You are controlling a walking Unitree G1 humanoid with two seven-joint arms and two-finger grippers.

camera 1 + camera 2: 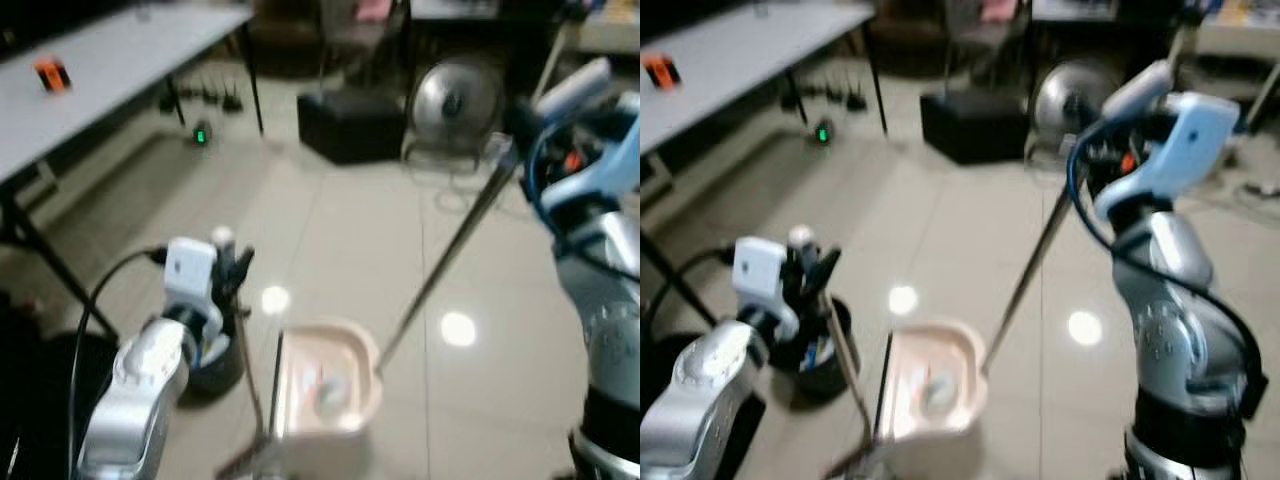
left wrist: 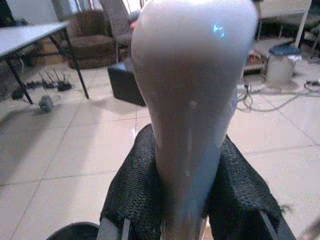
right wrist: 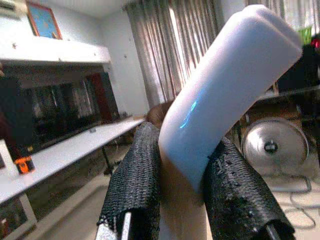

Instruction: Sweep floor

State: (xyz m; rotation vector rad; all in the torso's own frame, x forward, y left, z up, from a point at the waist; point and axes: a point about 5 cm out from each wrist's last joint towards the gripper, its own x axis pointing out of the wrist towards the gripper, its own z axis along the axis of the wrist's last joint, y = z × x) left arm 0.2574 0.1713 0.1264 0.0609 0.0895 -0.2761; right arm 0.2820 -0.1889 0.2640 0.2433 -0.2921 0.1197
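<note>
A pale pink dustpan stands on the tiled floor at the bottom centre, with some grey debris lying in it. The broom's thin upright handle rod rises to my left gripper, which is shut on the pale handle top. My right gripper, raised at the upper right, is shut on the dustpan's white handle end. The dustpan's metal rod slants down from there to the dustpan's right rim. The broom head is at the bottom edge, just left of the pan.
A black round bin stands just left of the dustpan. A grey table with an orange item runs along the left. A black box, a round fan and floor cables lie ahead.
</note>
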